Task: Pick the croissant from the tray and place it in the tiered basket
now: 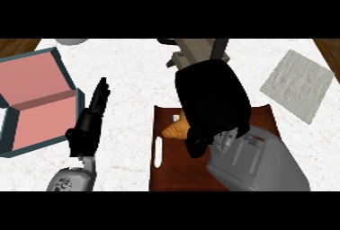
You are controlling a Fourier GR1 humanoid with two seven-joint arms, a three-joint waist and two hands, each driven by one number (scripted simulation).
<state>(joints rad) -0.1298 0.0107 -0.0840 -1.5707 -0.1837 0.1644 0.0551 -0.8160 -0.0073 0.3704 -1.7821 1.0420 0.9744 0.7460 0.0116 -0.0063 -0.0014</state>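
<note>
White speckled counter (133,72); wood floor (16,45) at corners.

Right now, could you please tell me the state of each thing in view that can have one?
croissant: lying on the tray, partly hidden by the right hand.
tray: flat on the counter.
tiered basket: no croissant in it.
right hand: over the croissant; fingers hard to read.
left hand: open, fingers straight, holding nothing.
cloth: lying flat.

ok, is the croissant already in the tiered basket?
No. The croissant lies on the brown tray, beside the right hand, well apart from the tiered basket at the top of the view.
</note>
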